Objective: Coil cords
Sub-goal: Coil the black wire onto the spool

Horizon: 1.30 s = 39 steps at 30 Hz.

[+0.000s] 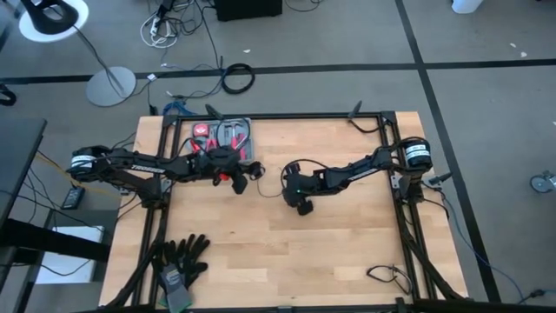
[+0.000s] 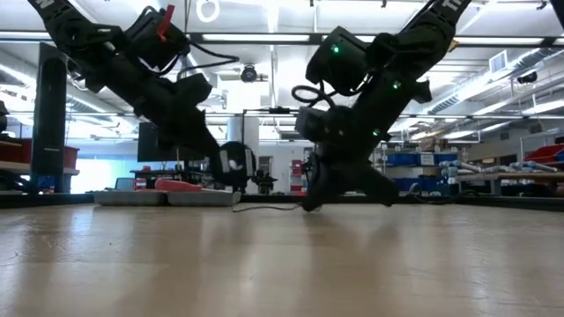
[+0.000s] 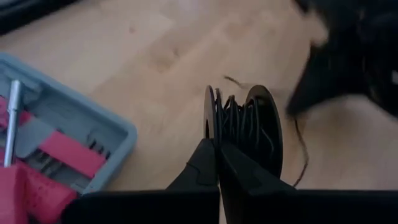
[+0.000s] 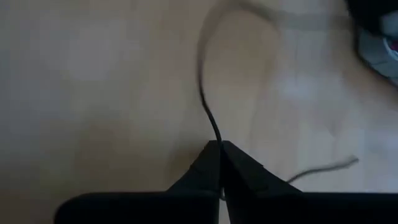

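Note:
A small round black spool (image 3: 244, 127) with thin black wire wound between its two discs is at the tips of my left gripper (image 3: 216, 144), which is shut on it left of the table's middle (image 1: 239, 176). It also shows in the low view (image 2: 233, 164), close above the table. The thin black cord (image 4: 205, 93) runs from it across the wood (image 1: 268, 187) to my right gripper (image 4: 219, 146), which is shut on the cord at the table's middle (image 1: 300, 202). A slack stretch lies on the table (image 2: 264, 209). My left gripper pinches the spool at the rim of one disc (image 3: 210, 127) between its two fingers, coming in slanted down from the table's left. The spool stands on edge, its wire windings showing beyond the fingertips. My right gripper pinches a single strand of the cord (image 4: 214, 135) between its fingertips, slanting down from the table's right with the tips low at the tabletop (image 2: 313, 201). The cord leaves the fingers in a slack curve across the wood.
A grey tool case (image 1: 224, 135) with red tools lies at the far edge behind my left gripper, also in the left wrist view (image 3: 68, 143). Black gloves (image 1: 181, 259) lie at the near left corner. A pair of dark-framed glasses lies near right.

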Motion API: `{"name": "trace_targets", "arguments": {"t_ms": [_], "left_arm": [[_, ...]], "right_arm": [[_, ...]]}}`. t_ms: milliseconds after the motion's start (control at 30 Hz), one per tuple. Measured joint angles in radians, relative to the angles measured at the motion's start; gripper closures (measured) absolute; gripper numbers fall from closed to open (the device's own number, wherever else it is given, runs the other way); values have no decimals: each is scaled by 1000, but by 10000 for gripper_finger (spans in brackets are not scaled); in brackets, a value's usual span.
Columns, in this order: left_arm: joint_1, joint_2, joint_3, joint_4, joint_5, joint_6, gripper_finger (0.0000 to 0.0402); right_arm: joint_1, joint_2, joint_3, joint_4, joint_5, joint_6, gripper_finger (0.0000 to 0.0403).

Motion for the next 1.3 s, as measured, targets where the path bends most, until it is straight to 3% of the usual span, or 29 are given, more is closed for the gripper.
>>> {"name": "trace_targets", "arguments": {"t_ms": [133,367,567,733,833,1033,1133,1300], "left_arm": [[0,0,0,78,-26,-16,401],[0,0,0,28,-51,-37,401],[0,0,0,-21,-12,-39,401],[0,0,0,-24,8,-39,401],[-1,0,0,-21,15,-43,401],[0,0,0,70,16,-64,401],[0,0,0,136,31,-64,401],[-1,0,0,175,-10,-86,401]], "right_arm": [[-1,0,0,112,-81,122,399],[-6,-1,0,367,-84,179,401],[-30,-15,0,466,70,222,402],[-65,-49,0,408,195,311,402],[-87,-74,0,328,214,390,402],[-126,-85,1,143,107,617,403],[-137,-68,0,142,32,738,403],[-123,-18,1,304,-68,755,403]]}}
